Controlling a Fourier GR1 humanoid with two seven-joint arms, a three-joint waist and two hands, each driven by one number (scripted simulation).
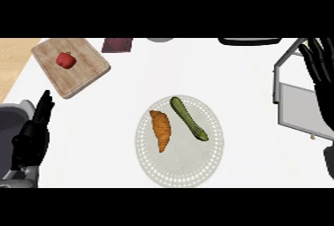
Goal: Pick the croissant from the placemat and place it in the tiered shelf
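Croissant (161, 130), golden-brown, lies beside a green cucumber (189, 118) on the round white placemat (179, 170) I watch; left hand (32, 137) and right hand (321, 66) rest with straight, spread fingers; no writing is readable.

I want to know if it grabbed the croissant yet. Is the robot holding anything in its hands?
No, nothing is held. The croissant lies on the placemat beside the cucumber. The left hand and right hand are both open and apart from it.
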